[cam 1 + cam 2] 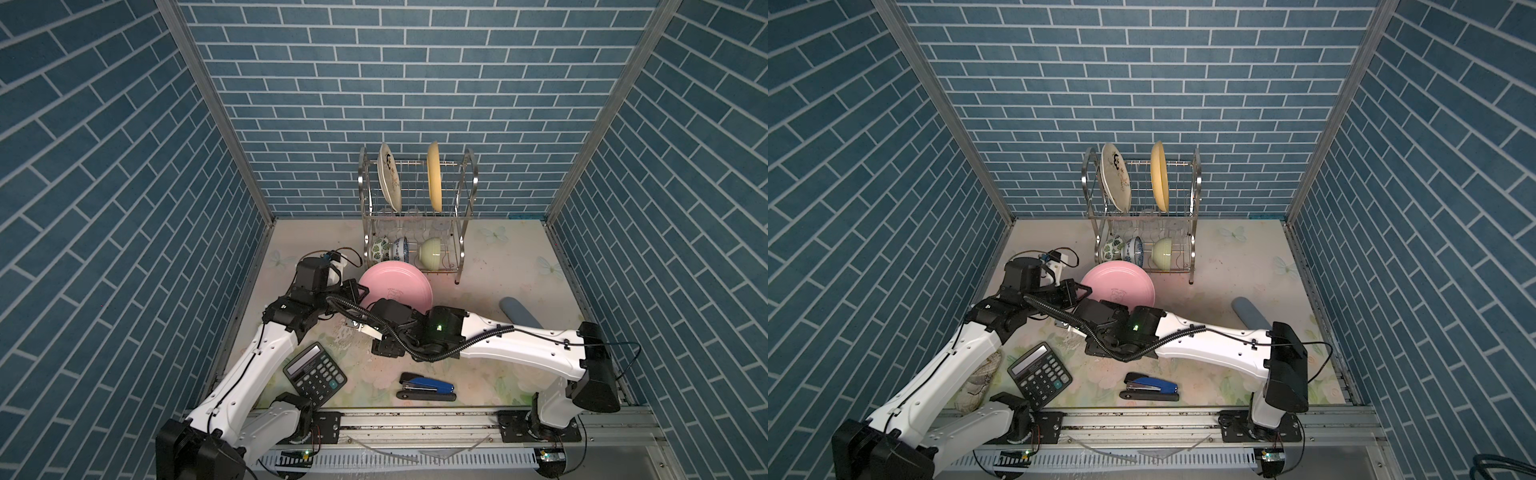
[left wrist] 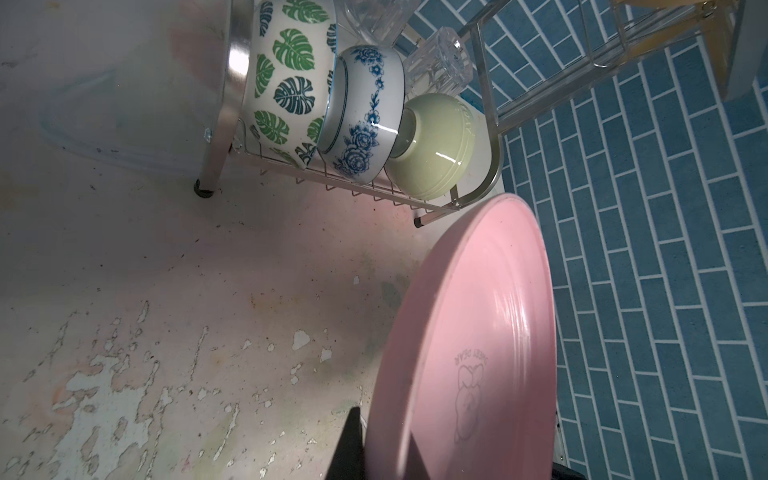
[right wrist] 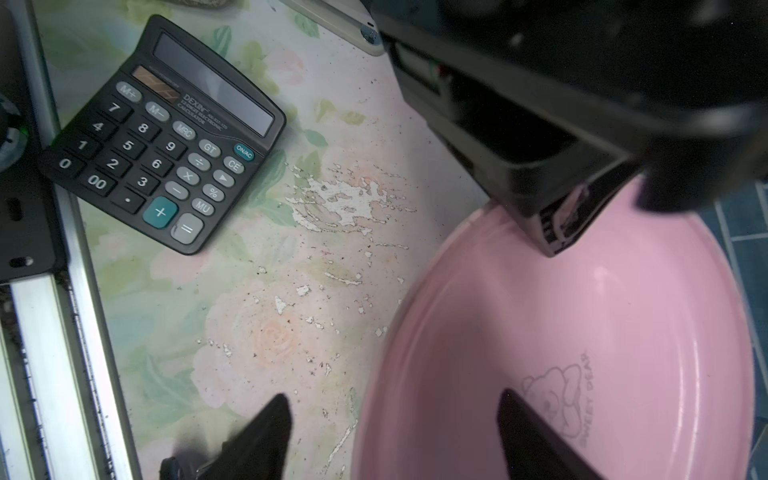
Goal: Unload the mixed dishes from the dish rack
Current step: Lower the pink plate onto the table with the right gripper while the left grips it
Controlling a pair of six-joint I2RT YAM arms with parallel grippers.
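Table (image 1: pixel 498 266): rack (image 1: pixel 417 216), calculator (image 1: pixel 314 372), stapler (image 1: pixel 428 387), perhaps a pouch (image 1: pixel 519 311).

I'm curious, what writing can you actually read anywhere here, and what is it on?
"SWEET BEAR": pink plate, beside a bear drawing.
"DEXIN": calculator, under its display.
"M+", "M-", "MRC", "GT", "ON/AC", "CE", "MU", "00", digits 0 to 9: its keys.
Small print beside "DEXIN": too small to read.
Raised lettering on the pale green bowl: unreadable.
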